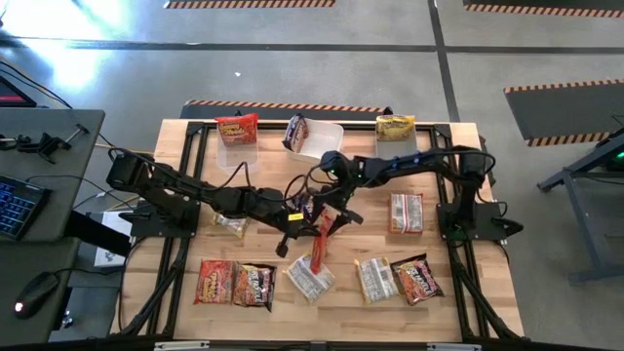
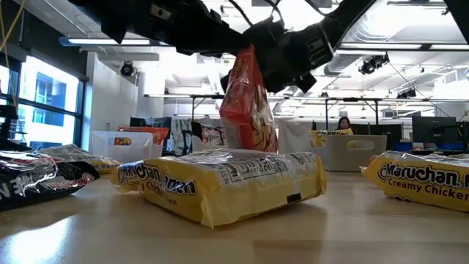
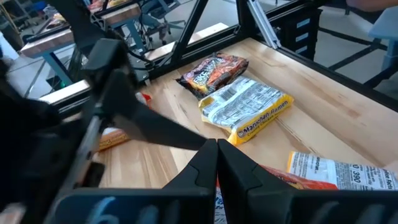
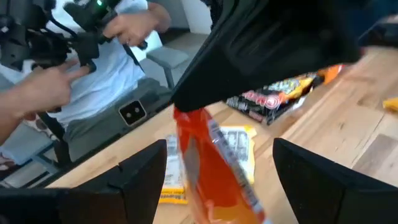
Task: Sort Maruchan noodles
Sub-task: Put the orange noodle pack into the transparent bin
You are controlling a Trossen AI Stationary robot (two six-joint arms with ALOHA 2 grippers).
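Left claw [image 1: 314, 216] is pinching a red-orange noodle packet [image 1: 320, 246], dangling it mid-bench over a yellow packet [image 1: 310, 277]. Right claw [image 1: 334, 164] is sitting spread wide, astride the packet. Likely a handover; next, right claw closing, left letting go.

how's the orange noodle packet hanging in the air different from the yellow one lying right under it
The orange packet hangs upright above the table, pinched at its top by the shut left gripper; the yellow packet lies flat on the wood, untouched. The orange one sits between the open right gripper's fingers; the yellow one is near no gripper. Both are crinkly Maruchan packets of similar size.
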